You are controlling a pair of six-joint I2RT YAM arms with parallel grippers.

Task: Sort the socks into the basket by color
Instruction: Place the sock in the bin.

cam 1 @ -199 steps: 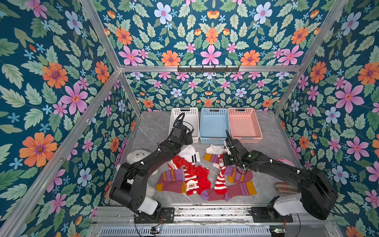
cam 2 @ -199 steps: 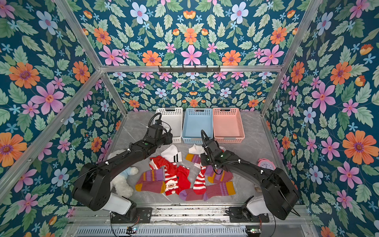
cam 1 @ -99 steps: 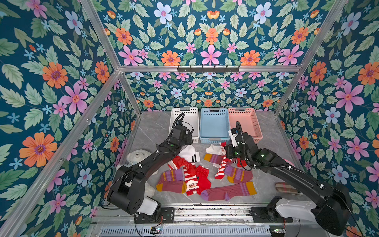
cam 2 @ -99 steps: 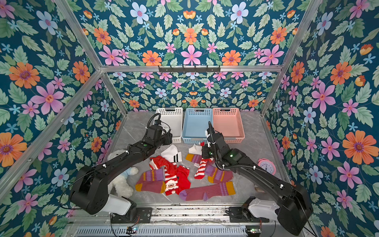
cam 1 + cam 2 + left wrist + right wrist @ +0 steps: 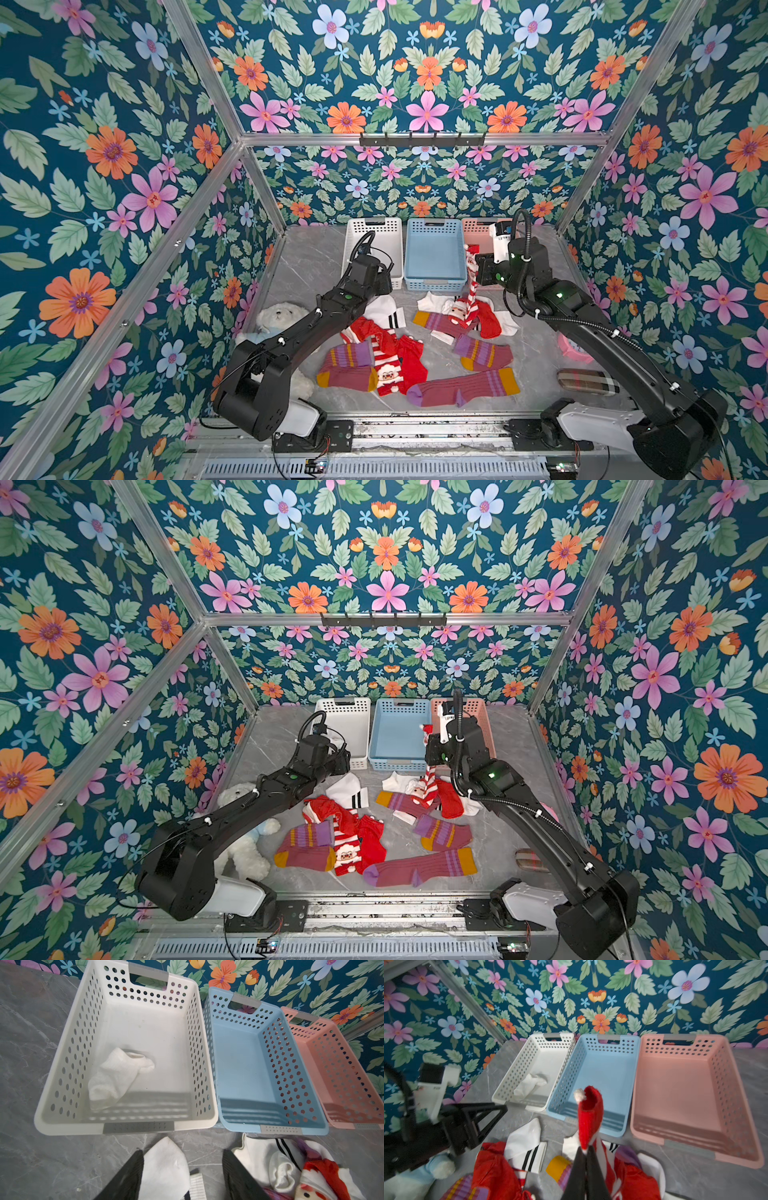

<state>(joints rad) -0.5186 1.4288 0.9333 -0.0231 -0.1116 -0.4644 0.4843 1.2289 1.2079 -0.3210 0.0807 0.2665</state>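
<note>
Santa sock pinched in my right gripper, tail near the pile: lift clear, release over pink basket. Left gripper wide over white sock.

I am working inside a staged robot-lab booth: floral-printed panels are closing me in on aluminium framing, and my arm bases are sitting mounted on a rail at six o'clock of the marble-look tabletop.

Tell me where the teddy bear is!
In both top views the teddy bear lies on the table's left side, partly under the left arm, left of the socks.
</note>
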